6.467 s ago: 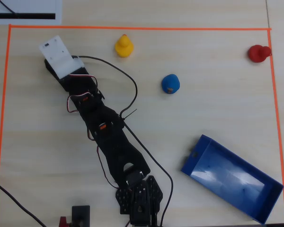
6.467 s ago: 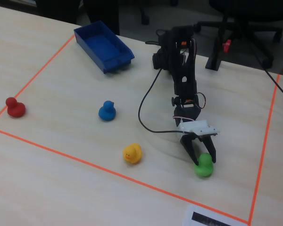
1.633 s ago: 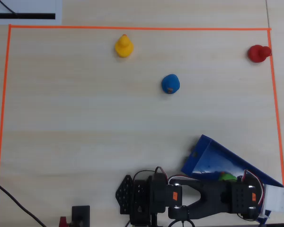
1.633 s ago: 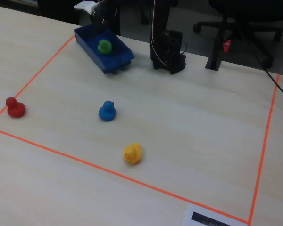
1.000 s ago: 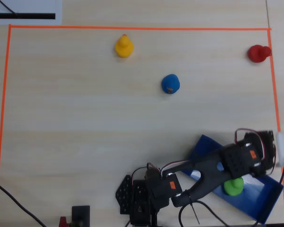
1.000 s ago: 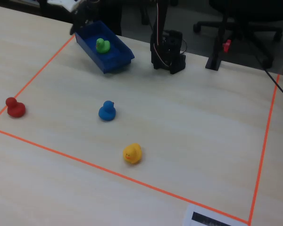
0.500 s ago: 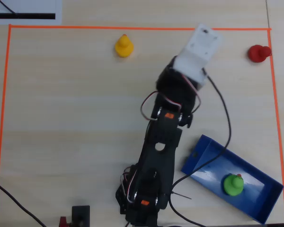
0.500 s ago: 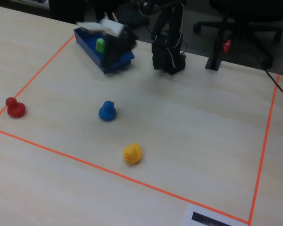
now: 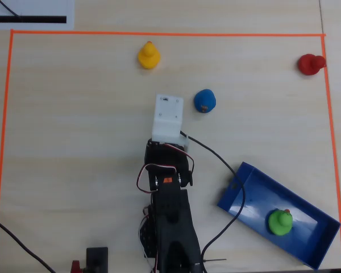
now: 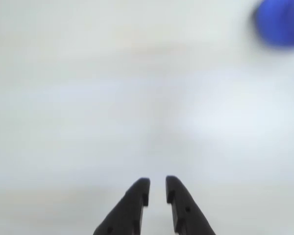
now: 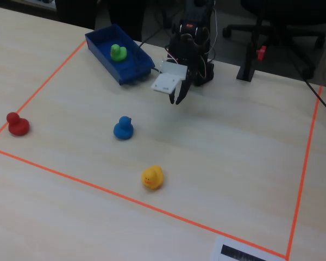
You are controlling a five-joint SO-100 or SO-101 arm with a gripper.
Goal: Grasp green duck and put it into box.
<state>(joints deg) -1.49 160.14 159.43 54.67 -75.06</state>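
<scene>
Green duck: the green duck is seen upright inside the box, toward the end farther from the arm in the overhead view; in the fixed view the green duck is resting on the tray floor, apart from the walls.
Box: the dark blue tray is set askew inside the orange tape border, near the corner to the right of the arm's base in the overhead view.
Gripper: the gripper is held above bare tabletop; its two fingers are nearly together with a narrow gap, and nothing is gripped between them.
Gripper relative to box: the gripper is well apart from the tray, just beyond its nearer end in the fixed view.
Blue duck: the blue duck is found near the white wrist housing; a blurred blue shape is noted at the upper right of the wrist view.
Other ducks: the yellow duck and red duck are standing far from the box, by the border.
</scene>
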